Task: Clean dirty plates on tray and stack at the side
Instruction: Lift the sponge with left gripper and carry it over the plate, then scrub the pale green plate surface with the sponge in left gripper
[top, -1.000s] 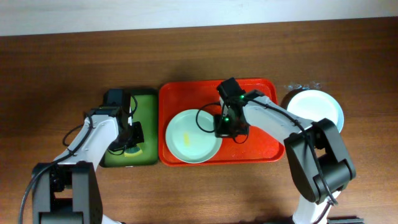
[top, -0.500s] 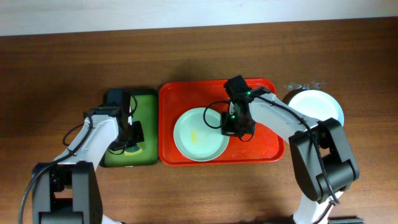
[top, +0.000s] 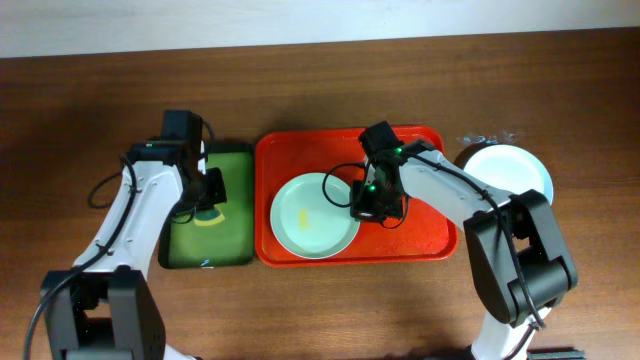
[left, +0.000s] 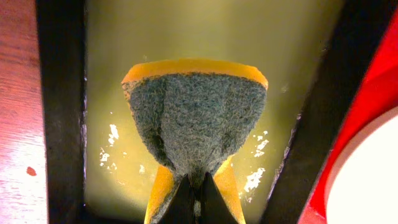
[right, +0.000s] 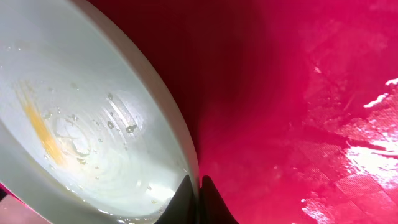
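Note:
A pale mint plate (top: 312, 215) with a small yellow smear lies on the red tray (top: 420, 235). My right gripper (top: 362, 208) is shut on the plate's right rim; in the right wrist view the fingers (right: 198, 198) pinch the rim of the plate (right: 87, 137) over the tray (right: 298, 93). A white plate (top: 505, 172) lies on the table right of the tray. My left gripper (top: 207, 195) is shut on a yellow sponge with a grey scouring side (left: 198, 118), held over the green tray (top: 210, 245).
The dark green tray (left: 186, 31) holds wet, soapy residue. The red tray surface is wet at its right part. Wood table surrounds both trays; a wall edge runs along the back.
My left gripper has lifted the sponge and moved toward the back of the green tray. The right gripper has slid the mint plate slightly left on the red tray.

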